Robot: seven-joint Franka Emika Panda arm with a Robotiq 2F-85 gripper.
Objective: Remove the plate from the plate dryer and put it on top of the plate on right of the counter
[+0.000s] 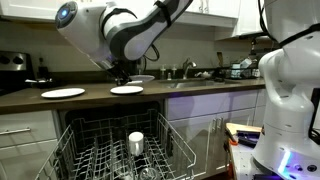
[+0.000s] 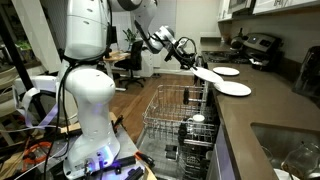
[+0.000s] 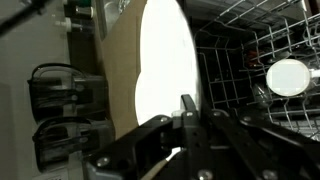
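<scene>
My gripper [image 1: 121,76] [image 2: 189,59] [image 3: 186,112] is shut on the rim of the pale plate [image 3: 165,70]. It holds the plate tilted in the air over the front edge of the dark brown counter [image 1: 95,100] [image 2: 262,110]. The held plate shows in both exterior views [image 2: 205,73] [image 1: 143,78]. The plate on the right of the counter [image 1: 127,90] [image 2: 234,88] lies flat just below and beside it. The wire plate dryer [image 1: 95,150] [image 2: 165,115] [image 3: 245,35] stands pulled out below the counter edge.
Another white plate [image 1: 63,93] [image 2: 227,71] lies further along the counter. A small white cup [image 1: 136,142] [image 2: 197,119] [image 3: 288,77] stands in the rack. A sink [image 2: 290,150] and clutter [image 1: 205,72] sit at the counter's other end.
</scene>
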